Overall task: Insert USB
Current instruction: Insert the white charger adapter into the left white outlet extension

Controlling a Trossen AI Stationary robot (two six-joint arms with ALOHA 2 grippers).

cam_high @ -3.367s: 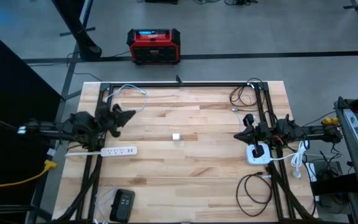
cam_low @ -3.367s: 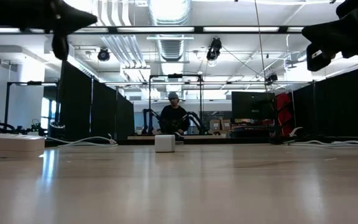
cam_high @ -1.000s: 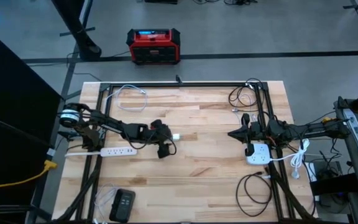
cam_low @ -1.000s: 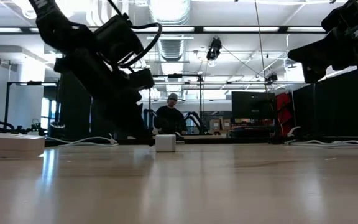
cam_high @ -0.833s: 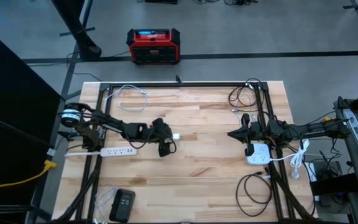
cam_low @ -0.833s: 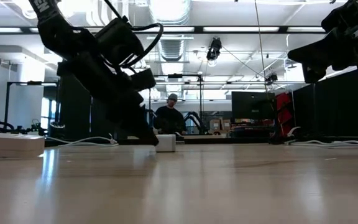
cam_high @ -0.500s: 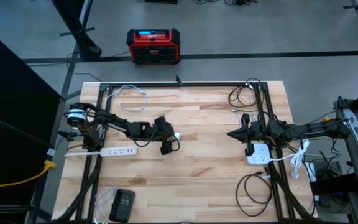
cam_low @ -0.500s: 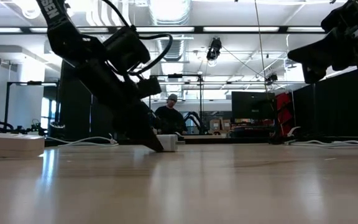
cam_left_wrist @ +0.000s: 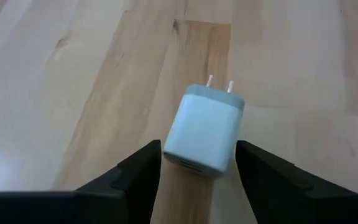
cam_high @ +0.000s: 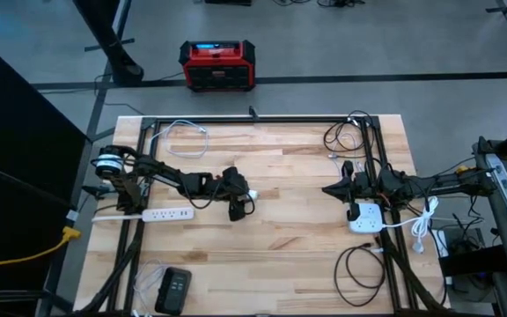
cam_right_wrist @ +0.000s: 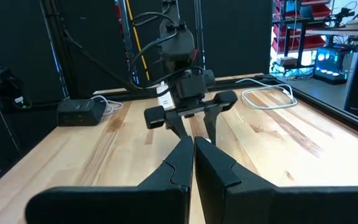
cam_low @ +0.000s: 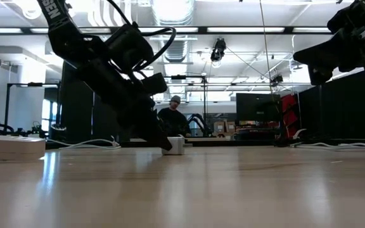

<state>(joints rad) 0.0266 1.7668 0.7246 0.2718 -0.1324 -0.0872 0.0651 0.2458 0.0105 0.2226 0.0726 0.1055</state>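
At the middle of the pale plank-topped wooden desk (cam_high: pixel 280 229): the left arm reaches in from its side and plants its tool over a small charger, while the right arm waits near the desk's right edge.

Left tool (cam_left_wrist: pixel 197 171): lowered to the desk surface, its two dark fingers (cam_left_wrist: pixel 138 180) parted and standing either side of the charger, one on each flat flank; from the wrist view a sliver of gap shows on both sides, so contact is not certain and nothing is lifted.

Right tool (cam_right_wrist: pixel 193 158): fingers pressed together with nothing between them, hanging above the desk beside a white multi-socket hub (cam_high: pixel 364 217), well apart from the charger.

Small white cube-shaped plastic USB wall charger (cam_left_wrist: pixel 204 134): lying on its side on the bare wood, its two metal prongs (cam_left_wrist: pixel 219 83) pointing away from the left wrist, its near face tucked between the fingertips.

Handling, as a judgement: it looks light, rigid and smooth-skinned, likely to skid or twist on the wood if nudged off-centre; no sign of fragility apart from the thin prongs.

Where to grip, as a judgement: across the two broad flat sides at mid-body, squarely, leaving the prongs and the port face clear.
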